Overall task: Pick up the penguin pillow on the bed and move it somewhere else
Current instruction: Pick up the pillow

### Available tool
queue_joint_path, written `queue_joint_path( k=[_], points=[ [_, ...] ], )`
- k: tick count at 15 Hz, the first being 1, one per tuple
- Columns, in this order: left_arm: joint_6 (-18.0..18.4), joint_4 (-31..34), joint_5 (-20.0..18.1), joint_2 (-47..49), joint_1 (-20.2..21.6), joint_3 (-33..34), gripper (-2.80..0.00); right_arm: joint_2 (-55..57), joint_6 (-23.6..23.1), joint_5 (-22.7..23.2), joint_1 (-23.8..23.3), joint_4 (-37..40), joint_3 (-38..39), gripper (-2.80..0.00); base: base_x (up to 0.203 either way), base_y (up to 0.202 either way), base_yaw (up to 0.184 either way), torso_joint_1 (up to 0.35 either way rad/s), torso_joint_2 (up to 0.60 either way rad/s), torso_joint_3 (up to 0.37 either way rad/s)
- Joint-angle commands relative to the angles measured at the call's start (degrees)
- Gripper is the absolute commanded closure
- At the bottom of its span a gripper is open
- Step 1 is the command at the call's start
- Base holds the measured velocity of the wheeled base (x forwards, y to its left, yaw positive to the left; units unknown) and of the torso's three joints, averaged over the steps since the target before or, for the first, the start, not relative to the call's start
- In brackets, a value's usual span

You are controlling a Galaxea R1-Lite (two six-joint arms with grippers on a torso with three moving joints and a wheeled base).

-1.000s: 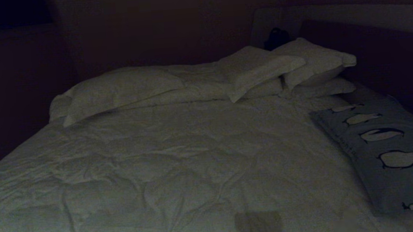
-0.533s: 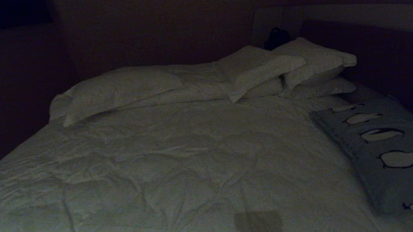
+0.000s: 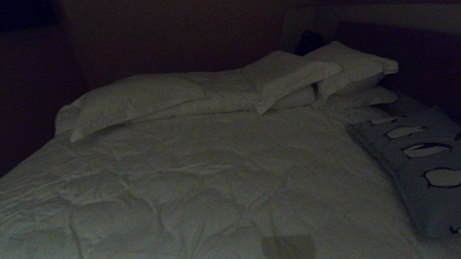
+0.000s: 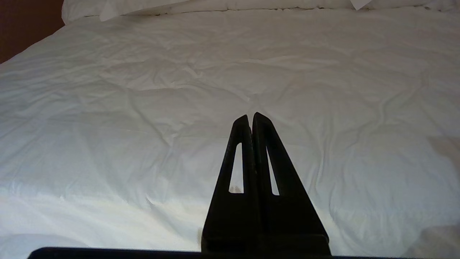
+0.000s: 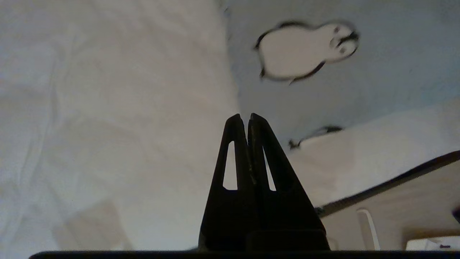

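Non-task items, dim bedroom.
A small dark object [image 3: 308, 42], too dim to identify, sits at the headboard corner just behind the stacked pillows. A dark wall [image 3: 173, 31] runs behind the far side; a darker panel [image 3: 3, 15] occupies its upper left corner. In the right wrist view, a pale wood-toned floor [image 5: 406, 194] shows beside a dark edge strip [image 5: 388, 183], with a small white item [image 5: 366, 223] standing on it.

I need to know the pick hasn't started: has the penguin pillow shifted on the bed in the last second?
No. The penguin pillow lies by the same duvet wrinkles at the bed's right edge, below the white pillows.
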Motion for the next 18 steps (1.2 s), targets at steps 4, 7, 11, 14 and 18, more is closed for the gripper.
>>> queue_joint_path(
  k=[4,7,11,14,18],
  points=[
    [-0.04,-0.01,0.02,0.01,0.02,0.00,0.00,10.83,0.54,0.37,-2.82,0.08,-10.75,0.00,0.000,0.000,0.000,0.000,0.00,0.000],
    [-0.04,-0.01,0.02,0.01,0.02,0.00,0.00,15.13,0.68,0.44,-3.29,0.02,-14.34,0.00,0.000,0.000,0.000,0.000,0.00,0.000],
    [-0.04,-0.01,0.02,0.01,0.02,0.00,0.00,25.07,0.77,1.61,-7.19,0.07,-20.91,-2.80,0.000,0.000,0.000,0.000,0.00,0.000],
    [-0.04,-0.01,0.02,0.01,0.02,0.00,0.00,32.20,1.79,3.64,-10.75,0.25,-28.88,-2.80,0.000,0.000,0.000,0.000,0.00,0.000],
    [-0.04,-0.01,0.02,0.01,0.02,0.00,0.00,35.77,0.88,3.97,-12.16,0.02,-31.29,-2.80,0.000,0.000,0.000,0.000,0.00,0.000]
  ],
)
